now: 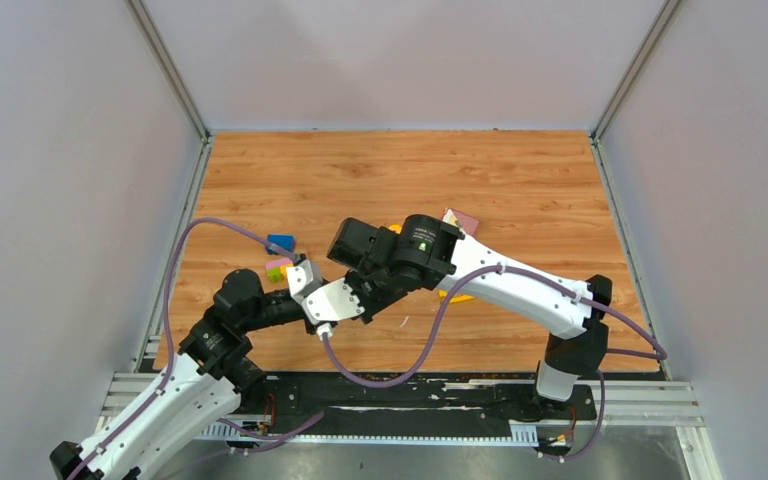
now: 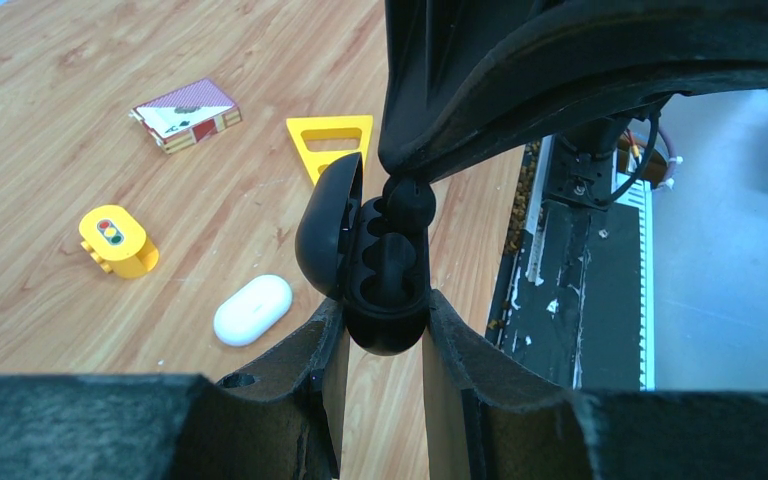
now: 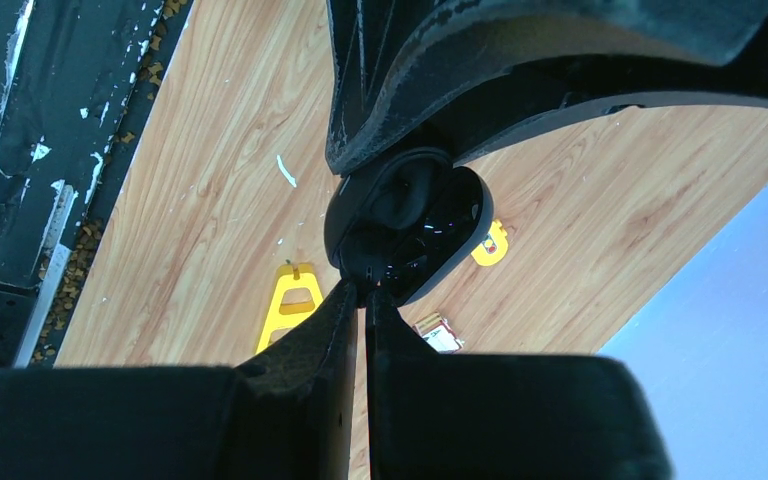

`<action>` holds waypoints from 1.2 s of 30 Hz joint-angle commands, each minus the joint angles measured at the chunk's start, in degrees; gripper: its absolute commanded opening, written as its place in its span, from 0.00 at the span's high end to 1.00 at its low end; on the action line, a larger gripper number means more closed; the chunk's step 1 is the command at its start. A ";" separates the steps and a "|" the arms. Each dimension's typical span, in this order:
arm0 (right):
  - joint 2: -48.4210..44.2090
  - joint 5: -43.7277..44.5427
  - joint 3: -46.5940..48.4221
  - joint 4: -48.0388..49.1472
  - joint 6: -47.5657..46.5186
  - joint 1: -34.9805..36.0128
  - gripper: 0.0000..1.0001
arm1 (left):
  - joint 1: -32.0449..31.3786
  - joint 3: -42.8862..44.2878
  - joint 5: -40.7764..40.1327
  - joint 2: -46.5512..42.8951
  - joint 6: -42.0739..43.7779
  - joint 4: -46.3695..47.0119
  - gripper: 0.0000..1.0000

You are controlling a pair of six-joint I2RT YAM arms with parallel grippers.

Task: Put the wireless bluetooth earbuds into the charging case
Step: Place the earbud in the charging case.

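- the left fingers (image 2: 338,330) are clamped on the black case (image 2: 375,265), holding it above the counter (image 2: 80,90) with its lid swung open.
- the right fingers (image 3: 363,300) are pinched together on a black earbud (image 2: 410,200) at the case's far socket.
- the case's long axis points away from the left fingers toward the right fingers, so the push probably runs straight down that line.

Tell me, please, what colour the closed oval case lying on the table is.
White; the smooth oval case shows best in the left wrist view.
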 commanded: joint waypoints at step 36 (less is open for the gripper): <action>0.42 3.88 2.51 3.62 3.62 1.04 0.97 | 0.18 0.04 0.66 -1.96 -0.67 3.06 0.99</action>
